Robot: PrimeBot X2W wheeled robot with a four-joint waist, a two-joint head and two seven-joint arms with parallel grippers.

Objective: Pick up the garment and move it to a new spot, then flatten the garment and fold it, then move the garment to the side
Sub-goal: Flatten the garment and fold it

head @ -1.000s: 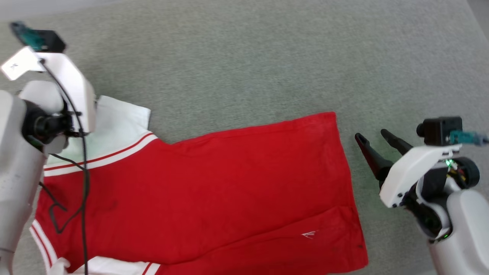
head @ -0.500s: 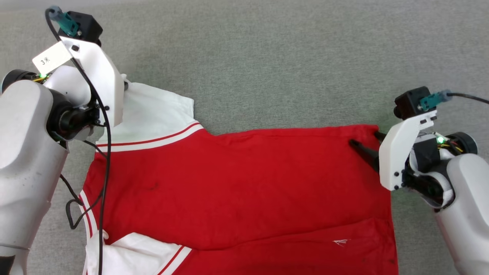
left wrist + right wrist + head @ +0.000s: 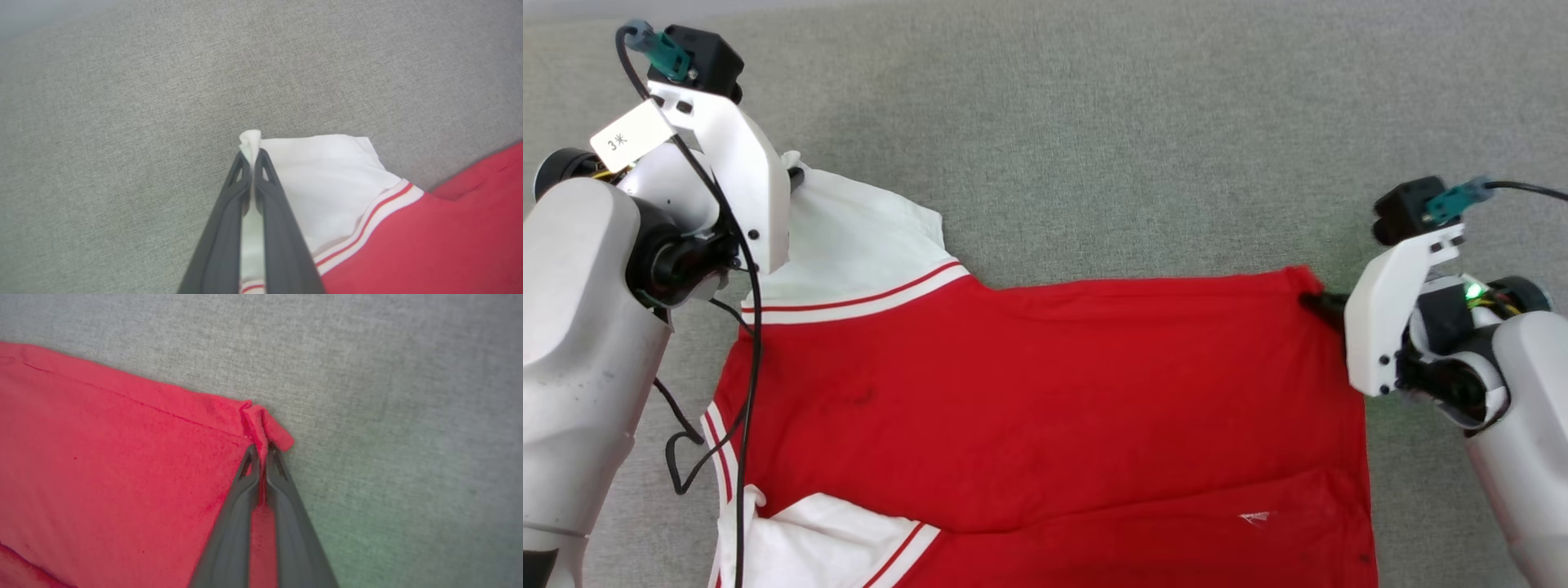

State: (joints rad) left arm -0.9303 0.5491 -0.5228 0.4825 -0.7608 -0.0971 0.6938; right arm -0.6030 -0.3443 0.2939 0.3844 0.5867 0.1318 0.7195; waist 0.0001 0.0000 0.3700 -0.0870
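Red shirt (image 3: 1045,392) lies spread on the grey surface (image 3: 1094,122). My left gripper (image 3: 254,157) is pinching its white sleeve tip, and my right gripper (image 3: 261,451) has its hem corner. Looks like the flatten/fold step, so next I'd lift both ends evenly.

A grey woven surface (image 3: 1094,122) carries the red garment (image 3: 1045,392), spread mostly flat across the lower middle of the frame and running off its bottom edge.

The red jersey T-shirt (image 3: 1045,384) is soft matt cloth; the grey surface (image 3: 1094,122) beneath is coarser weave (also matt).
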